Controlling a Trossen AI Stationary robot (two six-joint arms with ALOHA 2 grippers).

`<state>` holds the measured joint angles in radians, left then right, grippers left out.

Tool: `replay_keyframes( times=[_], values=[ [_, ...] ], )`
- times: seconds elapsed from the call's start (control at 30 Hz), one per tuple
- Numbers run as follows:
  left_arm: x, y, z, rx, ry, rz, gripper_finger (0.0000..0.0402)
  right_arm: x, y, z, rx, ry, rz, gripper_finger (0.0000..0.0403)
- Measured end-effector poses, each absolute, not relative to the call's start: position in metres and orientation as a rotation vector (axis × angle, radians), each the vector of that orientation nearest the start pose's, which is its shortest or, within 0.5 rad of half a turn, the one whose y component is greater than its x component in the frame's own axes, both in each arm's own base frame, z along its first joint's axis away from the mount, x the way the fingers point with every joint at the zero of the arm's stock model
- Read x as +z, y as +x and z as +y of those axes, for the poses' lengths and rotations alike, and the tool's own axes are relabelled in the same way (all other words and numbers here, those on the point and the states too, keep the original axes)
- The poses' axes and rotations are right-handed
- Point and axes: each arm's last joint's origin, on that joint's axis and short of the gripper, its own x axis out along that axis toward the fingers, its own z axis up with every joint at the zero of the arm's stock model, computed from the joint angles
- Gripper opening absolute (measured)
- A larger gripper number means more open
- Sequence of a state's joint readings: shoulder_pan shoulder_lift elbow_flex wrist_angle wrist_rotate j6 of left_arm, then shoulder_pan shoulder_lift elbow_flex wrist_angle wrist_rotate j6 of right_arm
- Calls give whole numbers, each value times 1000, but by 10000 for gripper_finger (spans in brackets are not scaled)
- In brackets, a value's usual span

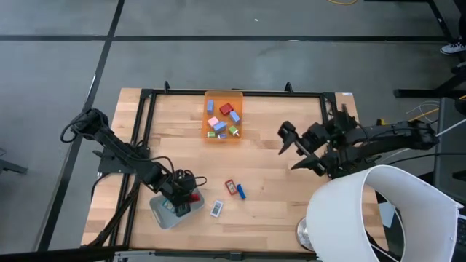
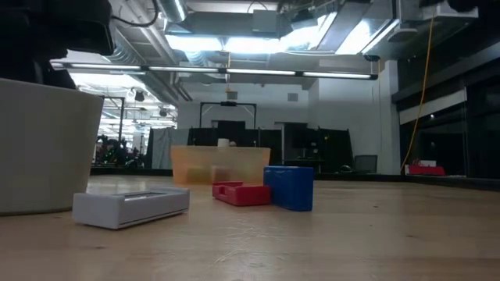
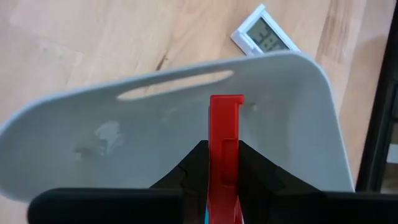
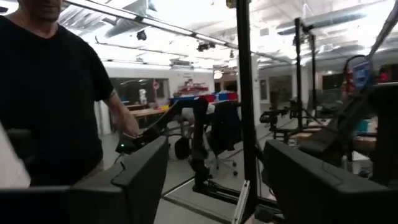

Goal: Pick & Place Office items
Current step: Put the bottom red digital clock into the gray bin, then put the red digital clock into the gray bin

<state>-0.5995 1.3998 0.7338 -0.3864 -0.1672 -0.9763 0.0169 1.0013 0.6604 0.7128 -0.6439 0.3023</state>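
Note:
My left gripper [image 1: 183, 193] is over the pale grey tray [image 1: 166, 209] at the table's near left, shut on a flat red piece [image 3: 225, 118]. A red piece [image 1: 229, 185], a blue piece [image 1: 240, 191] and a white piece with a small display [image 1: 216, 209] lie on the table right of the tray. They also show in the low view: red [image 2: 242, 193], blue [image 2: 291, 187], white [image 2: 129, 207]. The orange bin [image 1: 222, 116] at the far middle holds several coloured pieces. My right gripper [image 1: 295, 145] hangs open and empty over the table's right half. My left gripper pinches the red piece between its two fingers [image 3: 198, 163], one on each broad side, at the piece's near end [image 3: 224, 163]. The piece sticks out ahead of the fingertips, edge-on to the camera, over the tray's floor [image 3: 155, 130]. I cannot tell whether it touches the tray.
A large white round object [image 1: 378, 211] stands at the near right corner. A black frame [image 1: 233, 92] runs along the table's far and side edges. A person [image 4: 50, 93] stands in the room beyond the table. Bare wood lies between the bin and the loose pieces.

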Motion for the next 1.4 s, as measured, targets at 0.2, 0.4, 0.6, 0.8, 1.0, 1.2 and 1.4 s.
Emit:
replay_keyframes(
  times=[0.2,0.4,0.6,0.8,1.0,1.2,1.4],
  values=[
    [174,210,-137,146,-464,1047,52,293,165,17,591,157,-466,261],
    [169,208,-134,173,-465,1044,56,266,143,14,511,241,-503,261],
    [158,201,-130,231,-506,1073,106,266,142,14,515,241,-504,261],
    [157,201,-129,299,-626,1068,189,266,142,14,512,234,-506,261],
    [177,213,-135,254,-807,905,237,266,142,14,513,232,-509,261],
    [215,223,-140,166,-813,817,242,266,141,14,510,224,-515,261],
    [253,246,-128,224,-924,670,242,267,141,13,510,223,-519,261]
  ],
)
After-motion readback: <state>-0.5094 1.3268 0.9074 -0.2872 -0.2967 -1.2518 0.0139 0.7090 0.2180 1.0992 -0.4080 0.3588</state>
